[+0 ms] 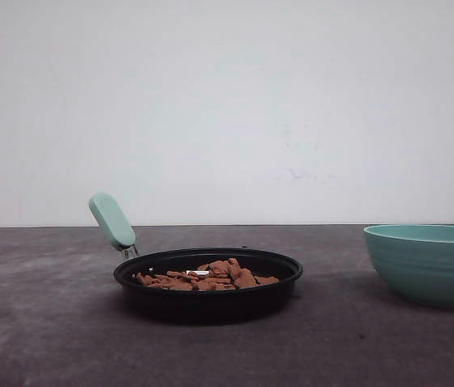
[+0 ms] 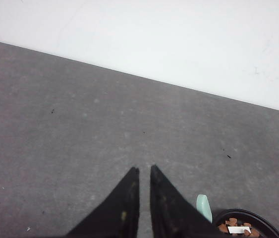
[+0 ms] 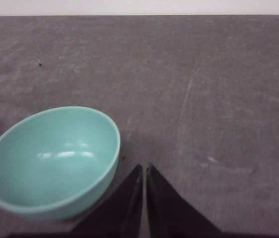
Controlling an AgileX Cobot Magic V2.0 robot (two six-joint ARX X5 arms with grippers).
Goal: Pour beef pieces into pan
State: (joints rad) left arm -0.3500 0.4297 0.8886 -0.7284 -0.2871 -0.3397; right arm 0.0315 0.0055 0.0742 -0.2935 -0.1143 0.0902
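The beef pieces (image 1: 208, 277) sit in the pan (image 1: 208, 300), bottom middle; left gripper (image 2: 144, 171) and right gripper (image 3: 144, 167) are both nearly closed, holding nothing.

The pan (image 1: 208, 284) is black, and its handle (image 1: 112, 220) is soft mint green. The beef pieces (image 1: 207, 276) in it are reddish brown, with one small white bit (image 1: 200, 272) among them. At the right of the front view the bowl (image 1: 426, 263) is teal with faint rings around its side. The worktop (image 1: 49, 322) is dark grey with pale scuffs. The wall (image 1: 227, 105) is plain white. The left end effector (image 2: 144, 171) and the right end effector (image 3: 144, 167) are black.
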